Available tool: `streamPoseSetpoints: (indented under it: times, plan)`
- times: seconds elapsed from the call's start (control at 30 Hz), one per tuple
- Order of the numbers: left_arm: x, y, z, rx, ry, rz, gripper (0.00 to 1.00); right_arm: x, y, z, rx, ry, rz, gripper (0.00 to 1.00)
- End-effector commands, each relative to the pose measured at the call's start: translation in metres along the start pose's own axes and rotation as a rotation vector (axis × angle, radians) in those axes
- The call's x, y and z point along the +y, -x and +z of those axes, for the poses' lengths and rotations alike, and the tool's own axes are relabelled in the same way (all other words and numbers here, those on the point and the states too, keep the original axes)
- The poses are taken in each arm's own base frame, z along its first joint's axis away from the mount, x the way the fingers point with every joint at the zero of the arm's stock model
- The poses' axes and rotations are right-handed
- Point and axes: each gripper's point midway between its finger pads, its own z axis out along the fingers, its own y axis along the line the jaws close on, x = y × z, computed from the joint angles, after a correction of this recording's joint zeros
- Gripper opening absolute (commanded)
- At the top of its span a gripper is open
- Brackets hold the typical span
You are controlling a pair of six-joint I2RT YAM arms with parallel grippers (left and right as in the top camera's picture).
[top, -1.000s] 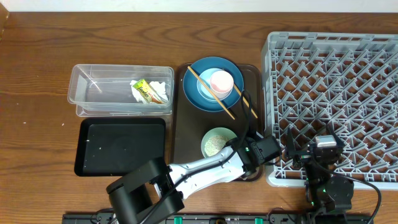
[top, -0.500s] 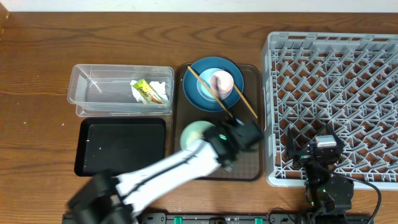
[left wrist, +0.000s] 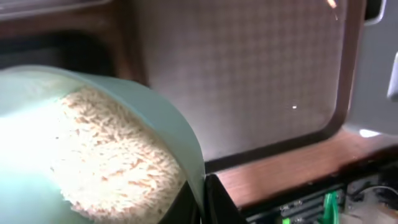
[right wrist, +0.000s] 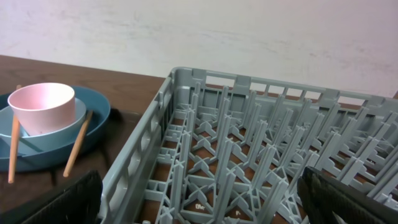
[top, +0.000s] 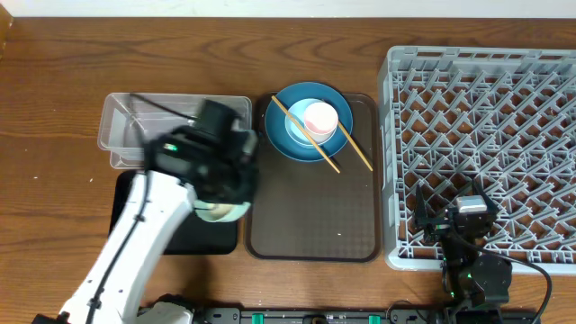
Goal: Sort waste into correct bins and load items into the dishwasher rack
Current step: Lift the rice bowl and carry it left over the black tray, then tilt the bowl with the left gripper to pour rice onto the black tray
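Observation:
My left gripper (top: 225, 192) is shut on the rim of the pale mint bowl (top: 222, 212), which hangs tilted over the right edge of the black tray (top: 123, 194). In the left wrist view the bowl (left wrist: 158, 118) holds white rice (left wrist: 106, 149), and its wall is pinched in my left gripper (left wrist: 204, 200). The arm hides much of the clear tub (top: 135, 135). The blue plate (top: 281, 137) carries the light-blue bowl (top: 297, 128), the pink cup (top: 320, 117) and the chopsticks (top: 307, 138). My right gripper (right wrist: 205, 205) stands open over the rack's (top: 486, 117) front left corner.
The brown serving tray (top: 310, 216) lies between the black tray and the rack, with the plate at its far end. The rack's pegs (right wrist: 249, 137) fill the right wrist view, with the pink cup (right wrist: 42, 106) to the left.
My left arm has swung left with the mint bowl, from the front of the brown tray to the black tray's right edge. The right arm has stayed still.

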Motion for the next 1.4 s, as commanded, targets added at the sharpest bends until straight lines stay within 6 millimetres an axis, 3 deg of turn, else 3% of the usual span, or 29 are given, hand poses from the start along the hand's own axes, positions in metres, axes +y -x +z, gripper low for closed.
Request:
streamPoseSetpoints:
  times: [0.0,0.3,0.57,0.8,1.1,1.37]
  plan:
    - [0.007,0.002,-0.012,-0.018,-0.177,0.001,0.06,0.001,-0.001,0.0,0.004,0.001,0.01,0.99]
    - [0.053,0.02,-0.033,-0.283,-0.601,-0.221,0.06,0.001,-0.001,0.0,0.004,0.001,0.01,0.99]
    - [0.085,0.017,-0.059,-0.548,-0.899,-0.401,0.06,0.001,-0.001,0.0,0.004,0.001,0.01,0.99]
    - [0.108,0.019,-0.089,-0.7,-0.99,-0.488,0.06,0.001,-0.001,0.0,0.004,0.001,0.01,0.99]
    - [0.126,0.015,-0.096,-0.754,-0.974,-0.551,0.06,0.001,-0.001,0.0,0.004,0.001,0.01,0.99]
    - [0.119,0.01,-0.095,-0.704,-1.016,-0.631,0.06,0.001,-0.001,0.0,0.004,0.001,0.01,0.99]
